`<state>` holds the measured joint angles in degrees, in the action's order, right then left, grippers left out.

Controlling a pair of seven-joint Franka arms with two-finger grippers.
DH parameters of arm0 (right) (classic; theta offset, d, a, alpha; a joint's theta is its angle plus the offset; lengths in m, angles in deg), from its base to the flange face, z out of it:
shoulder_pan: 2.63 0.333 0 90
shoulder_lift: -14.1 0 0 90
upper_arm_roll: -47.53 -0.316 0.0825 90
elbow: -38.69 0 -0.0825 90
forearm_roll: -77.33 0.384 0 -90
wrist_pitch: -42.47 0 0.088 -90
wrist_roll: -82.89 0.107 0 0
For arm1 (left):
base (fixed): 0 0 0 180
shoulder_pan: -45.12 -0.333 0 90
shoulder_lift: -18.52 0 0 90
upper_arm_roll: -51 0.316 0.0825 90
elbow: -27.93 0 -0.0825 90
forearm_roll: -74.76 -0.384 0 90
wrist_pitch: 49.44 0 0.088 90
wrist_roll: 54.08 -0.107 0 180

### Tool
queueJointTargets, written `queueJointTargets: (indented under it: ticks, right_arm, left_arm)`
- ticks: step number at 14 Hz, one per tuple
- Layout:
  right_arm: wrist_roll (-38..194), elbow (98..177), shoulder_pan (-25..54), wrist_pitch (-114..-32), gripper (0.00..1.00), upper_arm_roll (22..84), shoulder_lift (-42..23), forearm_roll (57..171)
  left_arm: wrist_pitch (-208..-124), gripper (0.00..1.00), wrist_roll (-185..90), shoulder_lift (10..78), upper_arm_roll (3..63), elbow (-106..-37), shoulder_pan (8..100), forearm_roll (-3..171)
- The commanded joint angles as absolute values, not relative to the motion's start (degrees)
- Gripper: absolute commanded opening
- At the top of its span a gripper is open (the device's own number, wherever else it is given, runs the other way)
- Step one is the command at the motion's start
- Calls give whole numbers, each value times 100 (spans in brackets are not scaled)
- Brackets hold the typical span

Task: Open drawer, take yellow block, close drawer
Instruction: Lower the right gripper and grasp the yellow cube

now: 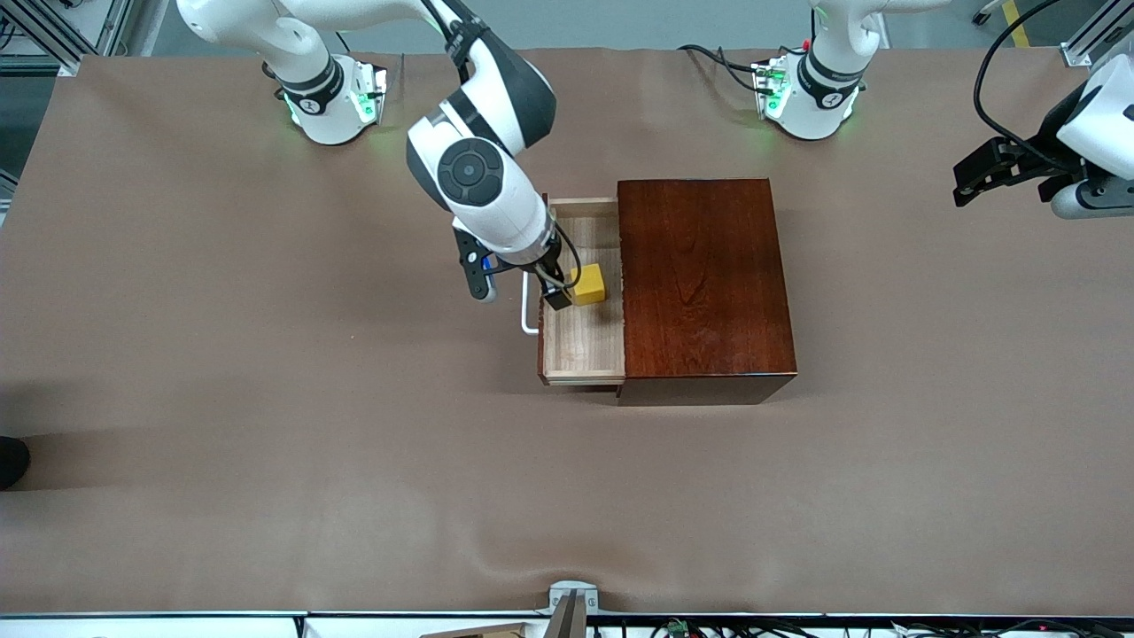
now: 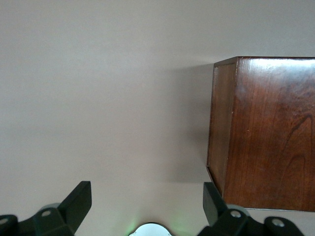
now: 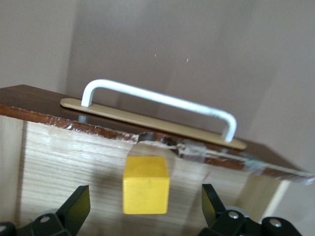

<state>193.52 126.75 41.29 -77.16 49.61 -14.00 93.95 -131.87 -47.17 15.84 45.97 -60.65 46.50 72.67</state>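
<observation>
The drawer (image 1: 585, 341) stands pulled out of the dark reddish-brown box (image 1: 704, 283), toward the right arm's end of the table, its white handle (image 1: 527, 315) outermost. The yellow block (image 1: 588, 285) lies on the drawer's floor. My right gripper (image 1: 560, 294) is over the drawer, just beside the block, and is open. In the right wrist view the block (image 3: 145, 191) sits between the spread fingers (image 3: 78, 204), apart from both, with the handle (image 3: 157, 98) past it. My left gripper (image 1: 974, 182) is open and empty, and the arm waits over the table's left-arm end.
The left wrist view shows the box (image 2: 266, 132) from its side, on the brown table cover (image 2: 98, 98), with my left gripper (image 2: 147, 196) held wide. A metal bracket (image 1: 571, 602) sits at the table edge nearest the front camera.
</observation>
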Motion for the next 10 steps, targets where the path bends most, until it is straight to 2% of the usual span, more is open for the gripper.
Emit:
queueJointTargets:
  ticks: [1,10]
  right_arm:
    - [19829,12640,4342,-8127,100,5025,-1639,9297]
    - [20119,12631,4439,-8268,100,5025,-1885,9297]
  left_arm:
    - [-13118,100,-4625,1623,4572,-6005,4635,7379]
    - [-13065,100,-4625,1782,4414,-5952,4670,7326]
